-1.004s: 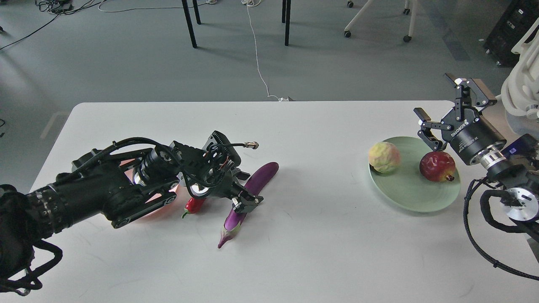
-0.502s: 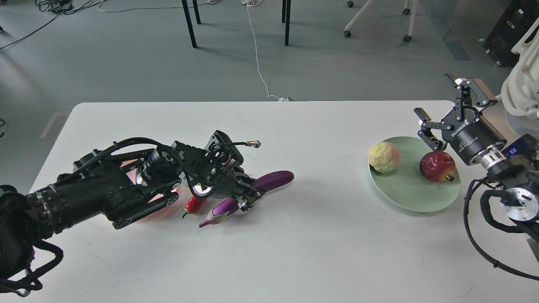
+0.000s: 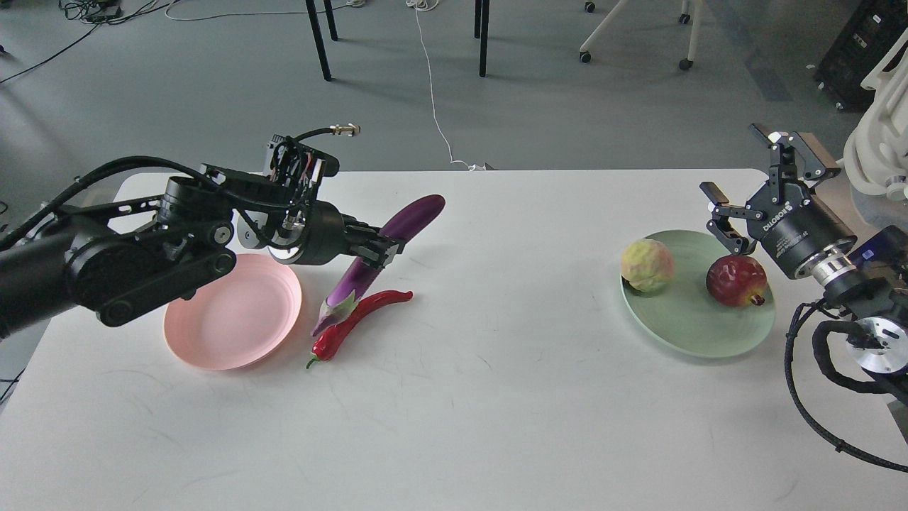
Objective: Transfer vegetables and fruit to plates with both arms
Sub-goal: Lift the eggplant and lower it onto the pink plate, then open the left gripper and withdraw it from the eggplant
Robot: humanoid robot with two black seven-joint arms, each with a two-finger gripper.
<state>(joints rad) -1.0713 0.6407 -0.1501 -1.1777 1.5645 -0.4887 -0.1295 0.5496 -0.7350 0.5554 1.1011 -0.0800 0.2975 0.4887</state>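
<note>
**Two fruits plated, eggplant in the air**

Two arms are working over the white worktop (image 3: 496,397). The left pincer (image 3: 383,250) is gripping the purple eggplant (image 3: 383,252) around its middle, holding it tilted above the surface, stem end hanging low and the rounded end pointing up and away. Just below that pincer, the red chili pepper (image 3: 358,321) is lying on the worktop, and the pink plate (image 3: 213,333) is sitting bare beside it, under the left arm. The right pincer (image 3: 752,191) is hovering with its fingers spread wide, gripping nothing. Directly beneath it, the pomegranate (image 3: 736,281) and the yellow-green fruit (image 3: 647,265) are resting apart on the mint green plate (image 3: 688,326).
</note>
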